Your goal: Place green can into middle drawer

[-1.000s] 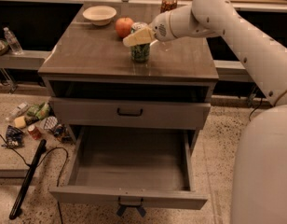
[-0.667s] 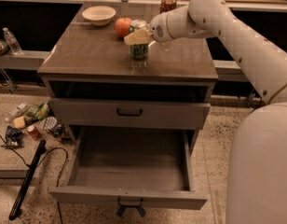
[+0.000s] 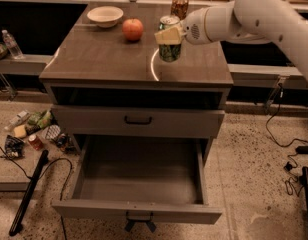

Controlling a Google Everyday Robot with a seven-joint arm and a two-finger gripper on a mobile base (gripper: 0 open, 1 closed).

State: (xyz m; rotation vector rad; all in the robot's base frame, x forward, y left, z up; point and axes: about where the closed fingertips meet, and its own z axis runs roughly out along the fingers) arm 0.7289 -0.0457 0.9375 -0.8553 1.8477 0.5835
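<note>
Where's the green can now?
Camera view: green can in the gripper over the cabinet top, right of the apple, in front of the orange-brown can.

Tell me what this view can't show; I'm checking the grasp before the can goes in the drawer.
Camera view, gripper at the green can above the cabinet top: far finger hidden behind the can.
Can's base: touching the top or lifted, the angle won't tell.
The arm: cut off by the right edge.
</note>
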